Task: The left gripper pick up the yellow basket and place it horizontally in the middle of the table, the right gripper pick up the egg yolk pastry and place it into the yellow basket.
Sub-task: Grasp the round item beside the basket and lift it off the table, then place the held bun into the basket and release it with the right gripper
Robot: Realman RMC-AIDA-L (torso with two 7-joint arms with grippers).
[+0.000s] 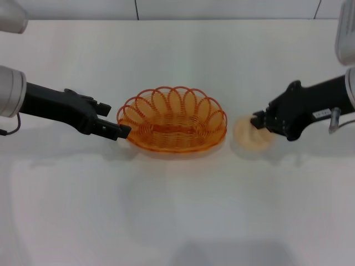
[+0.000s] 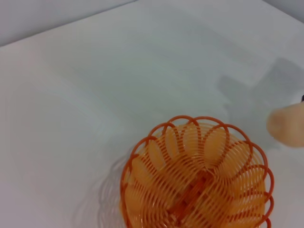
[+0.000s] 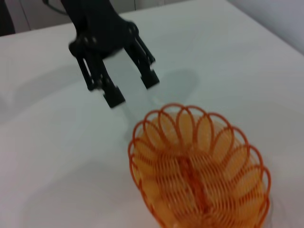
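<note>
We start at the left gripper (image 1: 123, 129): its two fingers (image 3: 114, 97) stand spread with a clear gap between them, holding nothing. The tips sit just beside the left end of the yellow basket (image 1: 173, 119); in the right wrist view they appear apart from the rim. We judge that the basket has been set down and the spread fingers allow the arm to back away without dragging the wire.

The yellow basket rests flat on the table (image 1: 177, 210), roughly in the middle, with its long axis running left to right and its mouth facing up. We judge this placement as matching the first part of the task. Its inside is empty.

On the right, the right gripper (image 1: 259, 123) is at the right-hand edge of the egg yolk pastry (image 1: 249, 134), which is held above the table just beside the right end of the basket, not touching it. These fingers are closed and already hold the pastry; the black claw covers the contact area.

We judge the next step to be lifting the pastry over the scalloped rim; the short gap keeps the carry brief.
</note>
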